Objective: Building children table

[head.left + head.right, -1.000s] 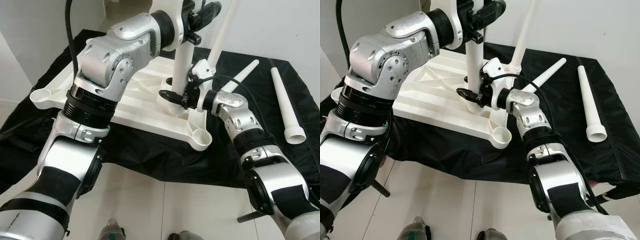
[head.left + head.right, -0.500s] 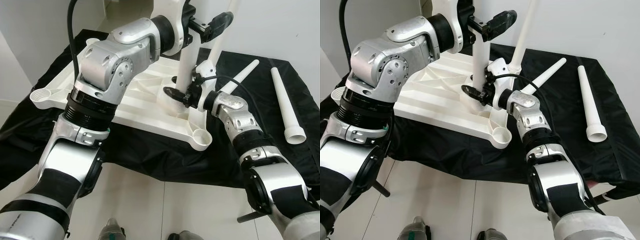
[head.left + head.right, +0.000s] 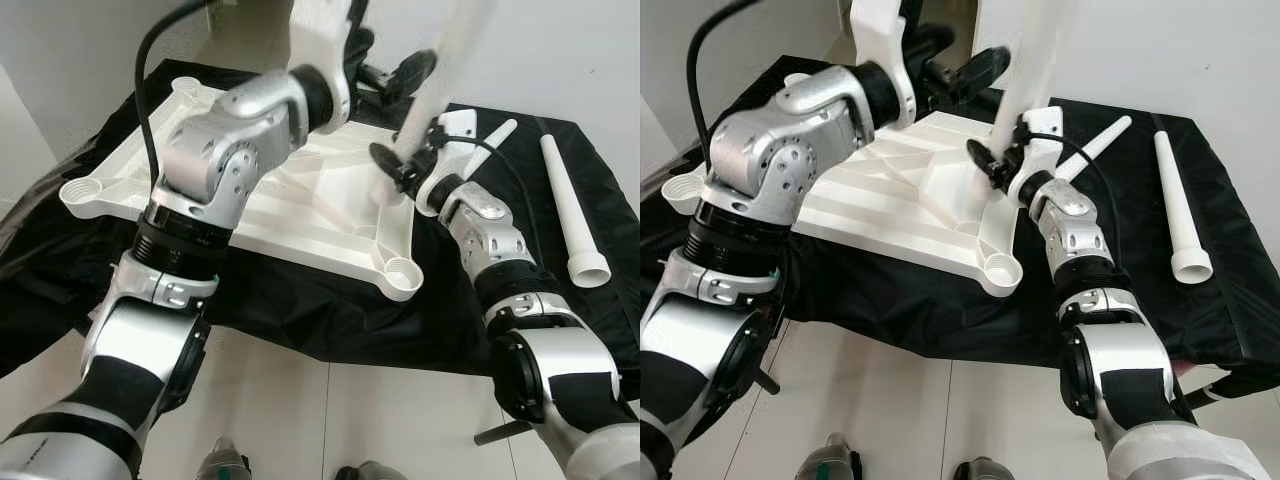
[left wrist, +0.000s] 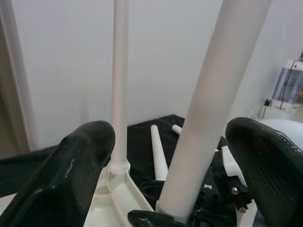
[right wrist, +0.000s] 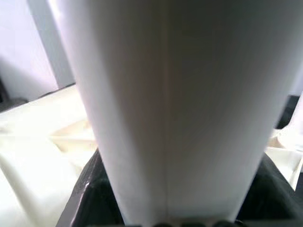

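We see a white plastic tabletop [image 3: 300, 200] lying upside down on a black cloth [image 3: 300, 300] that covers a table. It sits in the middle of the frame. Round cup-shaped sockets show at its corners, one at the lower right [image 3: 403, 272] and one at the far left [image 3: 85, 190].

Our right pincer [image 3: 992, 160] is in the upper middle of the frame, by the far right corner of the tabletop. Its black fingers are clenched around the bottom of a white table leg [image 3: 1035, 70]. The leg stands up, tilted a little, and looks blurry. In the right wrist view the leg [image 5: 175, 104] is very close, with a black finger on each side of it.

Our left pincer [image 3: 400, 72] is higher up, at the top middle of the frame. Its two fat black fingers [image 4: 75, 175] are spread wide apart. The same leg [image 4: 213, 109] runs up between them, and we cannot see the fingers touching it, so this pincer is released.

Another white leg [image 4: 120, 85] stands straight up in a corner socket behind, near the white wall [image 4: 61, 61].

Two more legs lie flat on the cloth at the upper right of the frame. One [image 3: 572, 205] lies well apart from the tabletop. The other [image 3: 490, 145] lies close behind our right arm.
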`<state>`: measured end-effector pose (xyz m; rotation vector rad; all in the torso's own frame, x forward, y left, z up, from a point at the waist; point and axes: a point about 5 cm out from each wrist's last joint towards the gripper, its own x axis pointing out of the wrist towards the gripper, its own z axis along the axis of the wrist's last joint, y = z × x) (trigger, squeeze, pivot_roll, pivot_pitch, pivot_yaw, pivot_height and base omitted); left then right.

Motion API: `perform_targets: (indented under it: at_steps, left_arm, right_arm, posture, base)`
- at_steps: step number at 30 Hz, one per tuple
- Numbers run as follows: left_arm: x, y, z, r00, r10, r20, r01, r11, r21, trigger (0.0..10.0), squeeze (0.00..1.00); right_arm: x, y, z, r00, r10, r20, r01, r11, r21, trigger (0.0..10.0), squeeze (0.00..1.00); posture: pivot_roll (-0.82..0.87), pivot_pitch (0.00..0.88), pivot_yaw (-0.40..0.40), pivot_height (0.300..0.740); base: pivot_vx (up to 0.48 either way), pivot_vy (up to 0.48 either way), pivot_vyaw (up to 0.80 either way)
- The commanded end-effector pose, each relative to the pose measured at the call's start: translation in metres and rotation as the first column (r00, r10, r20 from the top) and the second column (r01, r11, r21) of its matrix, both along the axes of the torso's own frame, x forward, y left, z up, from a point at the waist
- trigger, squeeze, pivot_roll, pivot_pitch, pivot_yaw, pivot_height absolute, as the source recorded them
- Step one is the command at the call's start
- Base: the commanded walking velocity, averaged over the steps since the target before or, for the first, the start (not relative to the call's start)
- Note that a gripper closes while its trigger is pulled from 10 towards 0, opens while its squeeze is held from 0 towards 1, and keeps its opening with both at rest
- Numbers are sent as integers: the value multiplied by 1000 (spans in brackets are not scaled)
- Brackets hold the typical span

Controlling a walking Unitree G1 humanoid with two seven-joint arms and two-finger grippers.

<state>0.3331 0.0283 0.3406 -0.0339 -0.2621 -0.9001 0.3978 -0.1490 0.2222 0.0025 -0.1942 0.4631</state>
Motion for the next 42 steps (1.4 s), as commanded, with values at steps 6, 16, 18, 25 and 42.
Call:
perform_targets:
  at_steps: [6,16,18,25,42]
  left_arm:
    - [15,14,-26,992,117,-53,-118,993,-3,10000,0]
    - [21,17,-75,978,197,-71,-188,975,115,10000,0]
    - [21,16,-81,976,206,-66,-196,972,133,10000,0]
    - [18,6,-119,979,199,-49,-182,953,242,10000,0]
    - [-9,-17,-188,997,34,-62,-3,894,448,10000,0]
  right_arm:
    - [-7,-1,3,998,-37,49,36,999,26,10000,0]
    - [-15,-5,0,992,-85,91,82,996,29,10000,0]
    - [-16,-5,0,992,-88,93,86,996,33,10000,0]
    - [-21,-13,3,984,-140,111,132,989,72,10000,0]
    - [-50,-26,-21,980,-187,64,182,981,70,10000,0]
  posture:
    - [36,25,-29,740]
    - [10,31,-17,740]
    - [9,29,-12,740]
    - [22,26,0,740]
    - [17,39,17,740]
  base:
    - [0,0,0]
    - [0,0,0]
    - [0,0,0]
    - [0,0,0]
    - [0,0,0]
